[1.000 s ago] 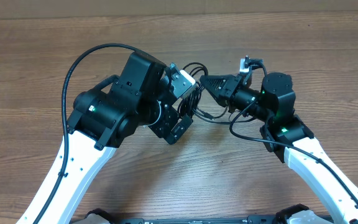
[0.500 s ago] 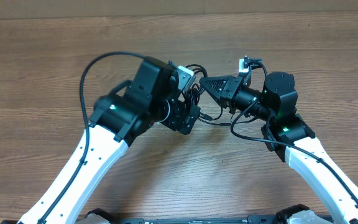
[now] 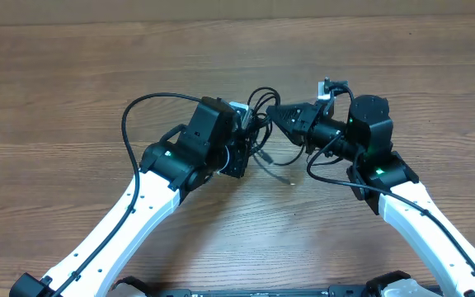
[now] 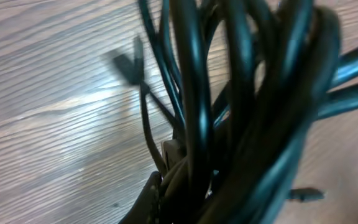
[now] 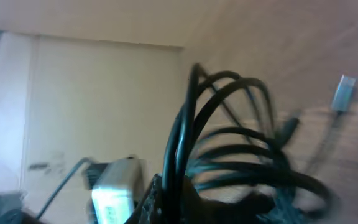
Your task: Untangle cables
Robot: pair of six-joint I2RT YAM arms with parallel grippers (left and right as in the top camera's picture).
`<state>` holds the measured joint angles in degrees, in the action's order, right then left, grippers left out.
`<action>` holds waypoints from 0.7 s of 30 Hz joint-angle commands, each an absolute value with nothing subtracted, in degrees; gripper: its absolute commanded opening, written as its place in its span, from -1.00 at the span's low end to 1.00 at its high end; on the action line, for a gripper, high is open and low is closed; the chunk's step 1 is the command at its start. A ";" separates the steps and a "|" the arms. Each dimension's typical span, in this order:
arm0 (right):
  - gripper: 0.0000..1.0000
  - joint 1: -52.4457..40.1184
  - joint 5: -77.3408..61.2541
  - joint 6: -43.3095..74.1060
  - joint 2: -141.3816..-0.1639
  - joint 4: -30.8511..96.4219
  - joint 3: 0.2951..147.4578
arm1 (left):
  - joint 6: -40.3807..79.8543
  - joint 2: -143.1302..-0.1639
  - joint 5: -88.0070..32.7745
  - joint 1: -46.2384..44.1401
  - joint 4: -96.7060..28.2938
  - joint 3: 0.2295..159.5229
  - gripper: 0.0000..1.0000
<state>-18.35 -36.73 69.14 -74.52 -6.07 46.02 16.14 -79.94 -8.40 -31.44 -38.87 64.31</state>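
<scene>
Overhead | left gripper (image 3: pixel 251 132), right gripper (image 3: pixel 273 110) angled inward, tip-to-tip | both clasp cables (image 3: pixel 259 92)

We log the cables (image 3: pixel 260 124) as thin black cords, tangled in one dense bunch approx. mid-tabletop (image 3: pixel 97 82). Several loops arch out of the bunch; a loose strand (image 3: pixel 275 158) trails toward the near side. A small black plug (image 4: pixel 127 64) looks blurred. A silver-tipped plug (image 5: pixel 343 91) sits apart from the loops.
</scene>
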 commanded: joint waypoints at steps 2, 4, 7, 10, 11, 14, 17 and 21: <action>-0.92 -18.24 -30.74 66.63 -74.37 2.76 46.61 | 13.69 -76.20 -3.92 -28.80 -39.38 65.73 -0.92; -0.92 -18.24 -26.57 65.25 -74.39 8.56 46.61 | 11.68 -74.28 -4.08 -27.64 -39.90 66.24 -0.91; -0.92 -18.24 -21.47 64.14 -74.37 15.22 46.61 | 9.06 -71.46 -4.40 -26.92 -41.04 66.39 -0.92; -0.92 -18.24 -16.34 64.16 -74.39 22.20 46.61 | 4.43 -68.69 -4.47 -26.92 -43.35 66.39 -0.92; -0.92 -18.24 -14.48 64.14 -74.39 24.45 46.61 | 3.09 -67.90 -4.47 -26.92 -44.12 66.39 -0.92; -0.92 -18.24 -10.20 63.55 -74.39 29.85 46.61 | 0.86 -65.52 -4.45 -26.92 -45.76 66.39 -0.92; -0.92 -18.24 -10.13 60.03 -74.37 31.92 46.61 | 0.27 -63.64 -4.49 -26.92 -45.87 66.39 -0.92; -0.91 -18.24 -10.33 59.42 -74.30 34.44 46.61 | -0.27 -62.52 -4.54 -26.92 -46.28 66.39 -0.91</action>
<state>-18.35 -12.82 61.52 -74.54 34.02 46.17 2.11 -63.81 -5.08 -27.22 -46.35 64.60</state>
